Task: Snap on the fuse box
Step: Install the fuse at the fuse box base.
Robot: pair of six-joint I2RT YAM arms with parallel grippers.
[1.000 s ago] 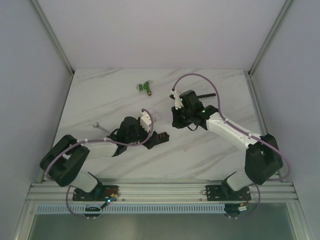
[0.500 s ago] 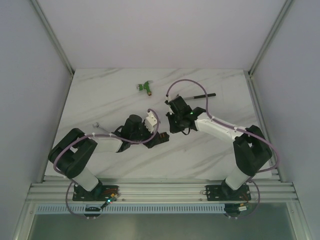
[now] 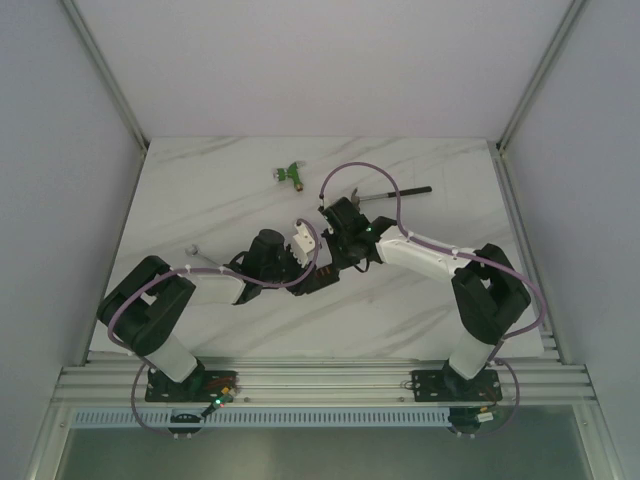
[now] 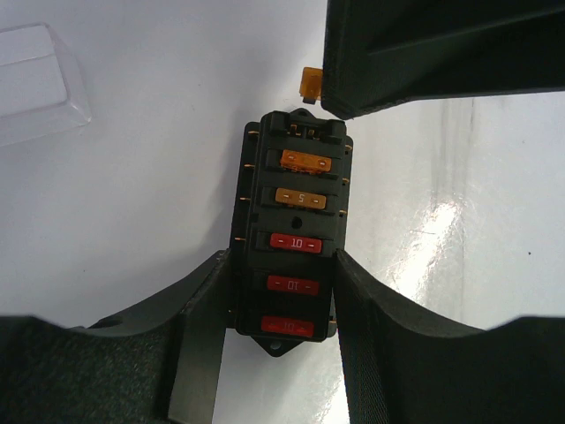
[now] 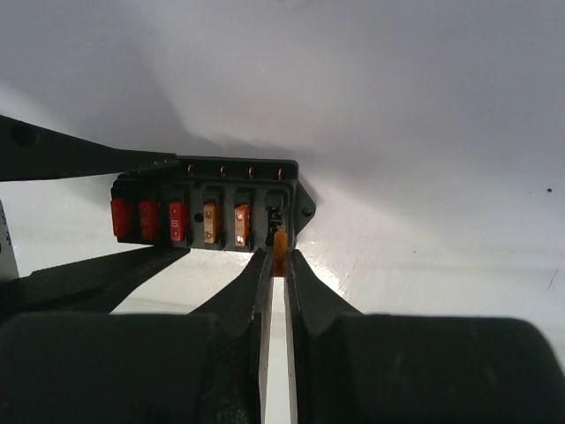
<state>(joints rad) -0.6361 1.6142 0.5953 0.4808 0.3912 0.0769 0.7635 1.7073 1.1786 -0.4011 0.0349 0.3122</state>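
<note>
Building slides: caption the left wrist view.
Left gripper grips the black rectangular plastic fuse box; right gripper holds a small orange fuse.

The fuse box point(image 4: 291, 243) lies on the tabletop point(image 3: 220, 200), near the middle of the top view, between the two grippers. The left gripper point(image 4: 281, 265) comes in from the lower left, with the box's near end between its fingers. The right gripper point(image 5: 280, 256) reaches in from the right with a loose fuse point(image 5: 280, 240) between its fingertips, just at the box's far end. In the left wrist view a lid point(image 4: 35, 79) lies at the upper left, apart from the box. A hammer point(image 3: 405, 190) and a small fitting point(image 3: 290, 175) lie higher in the top view, beyond both grippers.
</note>
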